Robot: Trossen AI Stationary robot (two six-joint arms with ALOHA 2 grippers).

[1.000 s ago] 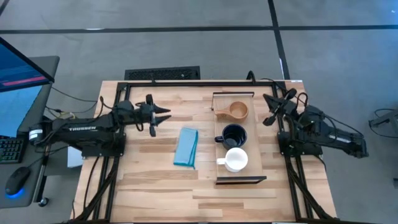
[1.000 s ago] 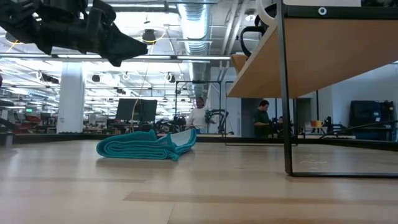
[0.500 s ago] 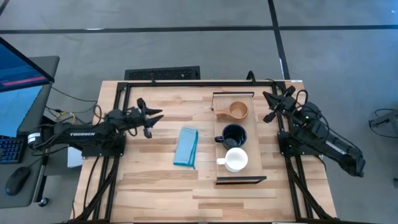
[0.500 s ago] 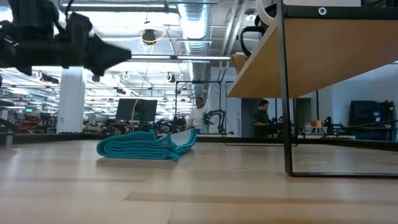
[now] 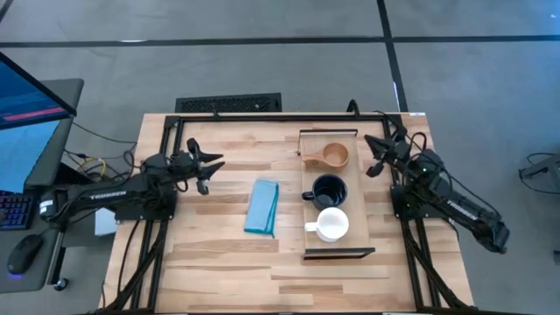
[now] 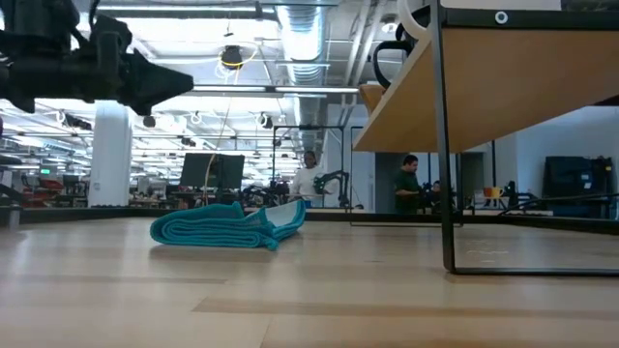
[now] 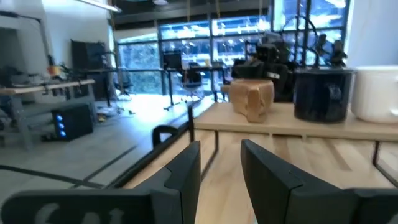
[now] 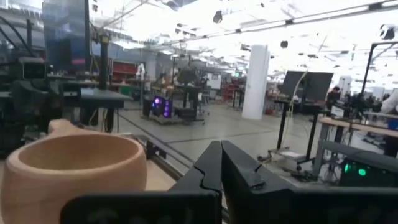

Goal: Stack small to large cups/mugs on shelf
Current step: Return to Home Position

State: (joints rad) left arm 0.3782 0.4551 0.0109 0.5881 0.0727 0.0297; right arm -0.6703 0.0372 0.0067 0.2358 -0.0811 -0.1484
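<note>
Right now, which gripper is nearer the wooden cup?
Right. The right gripper hangs just off the shelf, beside the wooden cup; the left gripper is across the table, beyond the blue cloth.

Light-brown wooden cup [image 5: 336, 156], dark navy mug [image 5: 330, 189], white mug [image 5: 332, 224] — pale-wood shelf [image 5: 355, 198] with dark brackets [image 5: 339, 254]; teal cloth [image 5: 262, 206].
</note>
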